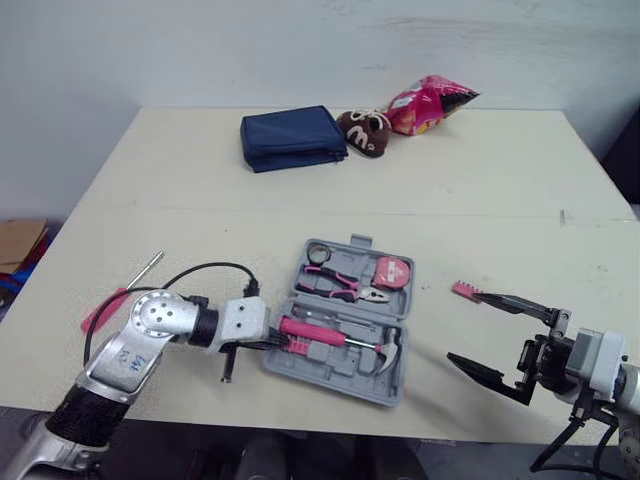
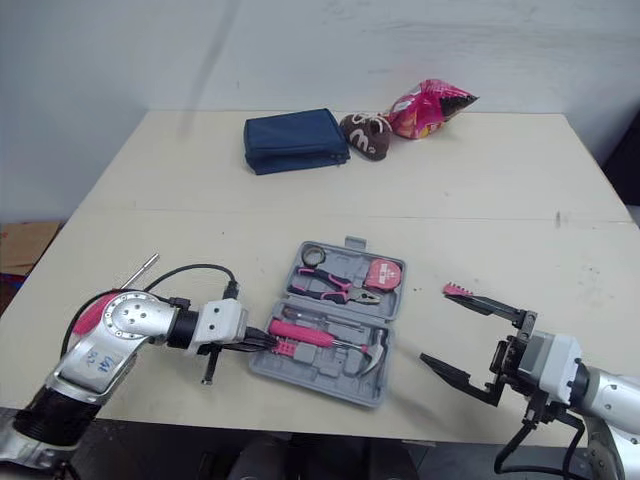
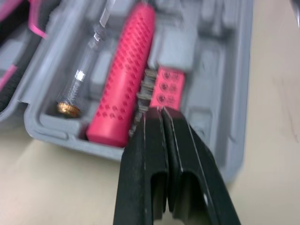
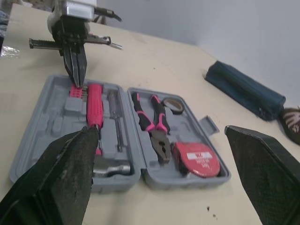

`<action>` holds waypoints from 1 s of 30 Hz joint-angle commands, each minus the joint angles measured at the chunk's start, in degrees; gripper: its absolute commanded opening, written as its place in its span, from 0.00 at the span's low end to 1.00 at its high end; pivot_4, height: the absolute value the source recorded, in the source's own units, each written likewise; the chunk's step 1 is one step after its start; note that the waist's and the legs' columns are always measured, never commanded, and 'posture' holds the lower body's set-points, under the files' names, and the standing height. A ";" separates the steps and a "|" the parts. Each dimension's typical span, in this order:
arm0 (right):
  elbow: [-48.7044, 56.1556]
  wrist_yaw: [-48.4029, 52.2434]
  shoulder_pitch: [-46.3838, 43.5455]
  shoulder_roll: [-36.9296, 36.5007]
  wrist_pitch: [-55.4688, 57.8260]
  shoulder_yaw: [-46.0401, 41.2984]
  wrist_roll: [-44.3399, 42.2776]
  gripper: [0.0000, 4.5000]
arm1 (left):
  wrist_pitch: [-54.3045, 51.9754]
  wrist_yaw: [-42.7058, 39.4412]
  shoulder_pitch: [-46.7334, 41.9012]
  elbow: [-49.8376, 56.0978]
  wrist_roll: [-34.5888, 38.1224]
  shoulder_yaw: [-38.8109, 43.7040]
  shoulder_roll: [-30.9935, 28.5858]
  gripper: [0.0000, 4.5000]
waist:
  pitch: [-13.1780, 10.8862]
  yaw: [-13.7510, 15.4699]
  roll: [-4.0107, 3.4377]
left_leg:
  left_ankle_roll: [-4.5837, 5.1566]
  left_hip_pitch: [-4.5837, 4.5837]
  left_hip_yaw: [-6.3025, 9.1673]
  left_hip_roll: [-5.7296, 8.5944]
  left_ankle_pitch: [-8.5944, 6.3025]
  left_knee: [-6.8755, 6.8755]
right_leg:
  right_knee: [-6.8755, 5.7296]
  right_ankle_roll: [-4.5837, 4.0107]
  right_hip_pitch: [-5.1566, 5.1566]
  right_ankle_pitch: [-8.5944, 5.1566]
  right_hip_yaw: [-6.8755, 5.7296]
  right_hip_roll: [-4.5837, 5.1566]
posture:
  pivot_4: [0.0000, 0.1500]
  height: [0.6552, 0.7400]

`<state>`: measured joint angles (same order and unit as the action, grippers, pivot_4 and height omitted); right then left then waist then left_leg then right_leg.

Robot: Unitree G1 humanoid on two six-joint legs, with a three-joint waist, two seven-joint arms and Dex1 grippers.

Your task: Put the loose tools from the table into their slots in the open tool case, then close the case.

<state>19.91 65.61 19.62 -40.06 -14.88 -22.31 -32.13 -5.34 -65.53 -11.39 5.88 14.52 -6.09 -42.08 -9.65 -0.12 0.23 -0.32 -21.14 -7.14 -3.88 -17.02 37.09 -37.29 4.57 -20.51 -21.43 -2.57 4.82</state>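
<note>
The grey tool case [image 1: 322,372] lies open at the table's near middle. It holds a pink-handled hammer [image 1: 325,334], pliers [image 1: 340,285], a tape measure [image 1: 391,271], a tape roll [image 1: 318,252] and a clear-handled screwdriver [image 4: 115,123]. My left gripper [image 1: 281,344] is shut, its tips touching the pink bit holder [image 3: 169,87] at the case's left end. A pink-handled screwdriver [image 1: 112,303] lies loose on the table, partly behind my left arm. My right gripper [image 1: 466,327] hangs open right of the case, and a small pink tool [image 1: 463,289] lies by its far fingertip.
A navy pouch [image 1: 292,138], a brown plush shoe [image 1: 365,131] and a pink snack bag [image 1: 428,103] sit along the far side. The table's front edge [image 1: 300,418] runs just below the case. A cable [image 1: 205,270] loops from my left wrist.
</note>
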 commanded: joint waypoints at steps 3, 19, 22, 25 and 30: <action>-5.91 2.21 3.47 -1.62 -2.18 -10.10 -1.27 1.00 | 3.20 -1.74 5.13 -3.29 12.72 18.62 -1.24 0.29 | -0.29 -0.35 0.46 | -0.07 -0.06 0.02 -0.06 -0.02 0.00 | 0.01 -0.07 -0.04 -0.04 -0.08 0.00 | 1.00 1.00; -45.48 8.07 2.85 -9.21 -13.66 -27.36 1.16 1.00 | 19.02 4.95 23.25 -47.94 9.90 52.88 -15.61 0.99 | -0.57 -1.65 0.80 | -0.01 0.06 -0.05 0.11 -0.30 -0.17 | 0.09 -0.17 -0.09 -0.09 -0.34 0.61 | 1.00 1.00; -50.81 8.07 2.87 -10.49 -14.80 -28.20 1.32 1.00 | 22.45 7.50 24.64 -52.19 8.42 53.47 -16.39 0.99 | -0.56 -1.53 0.80 | -0.29 0.05 -0.01 0.14 -0.49 -0.26 | 0.19 -0.17 -0.08 -0.09 -0.38 0.67 | 1.00 1.00; -53.77 7.04 2.76 -10.92 -15.22 -28.59 1.31 1.00 | 23.39 8.21 24.17 -52.44 9.15 53.57 -15.94 0.99 | -0.56 -1.46 0.80 | -0.30 0.04 0.03 0.14 -0.49 -0.37 | 0.25 -0.19 -0.08 -0.10 -0.45 0.67 | 1.00 1.00; -51.82 6.17 0.74 -10.35 -13.98 -26.21 0.81 1.00 | 20.13 7.11 21.80 -43.93 12.54 52.09 -12.89 0.99 | -0.54 -1.69 0.71 | -0.34 0.06 0.02 0.14 -0.47 -0.42 | 0.25 -0.19 -0.07 -0.10 -0.45 0.68 | 1.00 1.00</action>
<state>-33.88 72.15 20.69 -50.09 -29.01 -48.28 -30.60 15.48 -58.09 11.01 -41.63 25.16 46.06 -55.27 -10.19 -1.81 0.94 -0.67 -21.08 -7.11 -3.74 -17.48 36.66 -37.05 4.37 -20.58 -21.53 -3.02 5.50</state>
